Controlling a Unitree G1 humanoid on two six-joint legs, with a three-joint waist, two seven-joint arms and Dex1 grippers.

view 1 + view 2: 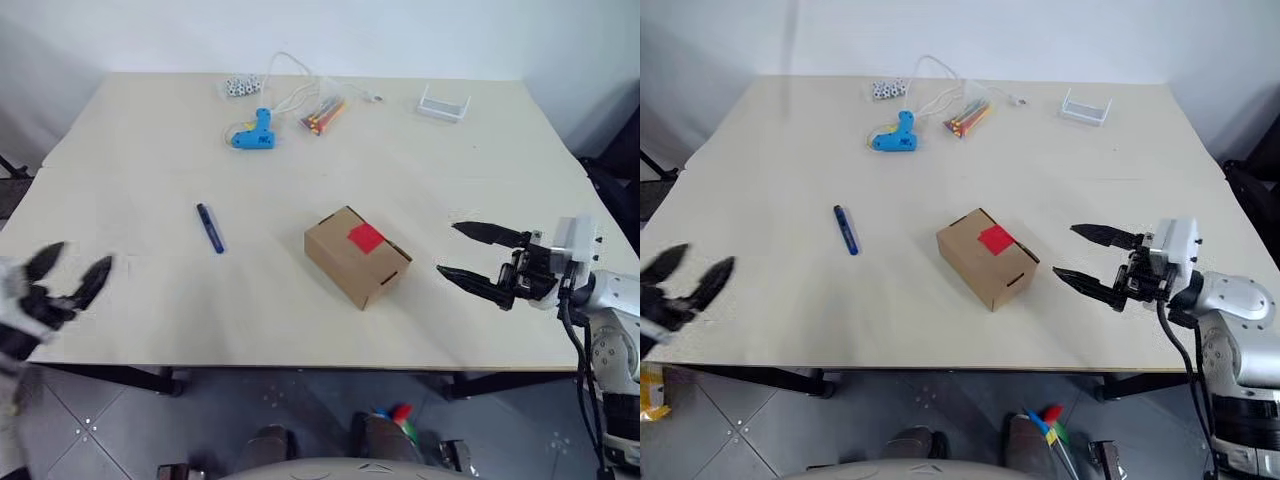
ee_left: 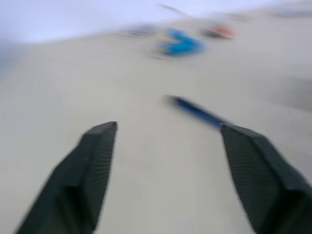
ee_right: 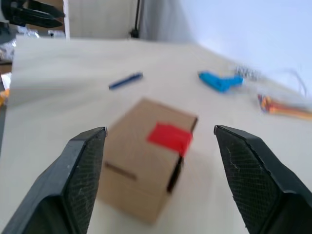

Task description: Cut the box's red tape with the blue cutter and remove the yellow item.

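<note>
Cardboard box [image 1: 357,257], boxy and matte brown with a square red tape [image 1: 365,237] patch, is sitting mid-table [image 1: 150,150]. Slim blue cutter [image 1: 210,228] is lying well left. Both black-fingered grippers, left gripper [image 1: 70,275] and right gripper [image 1: 458,250], are hovering spread wide, empty.

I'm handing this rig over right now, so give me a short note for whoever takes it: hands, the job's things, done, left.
Left hand: open, empty, at the table's near left edge.
Right hand: open, empty, right of the box.
Blue cutter lies on the table, left of the box.
Done: nothing visible; red tape looks uncut, box closed.
Left: pick up the cutter, cut the tape, open the box, remove the yellow item.
</note>
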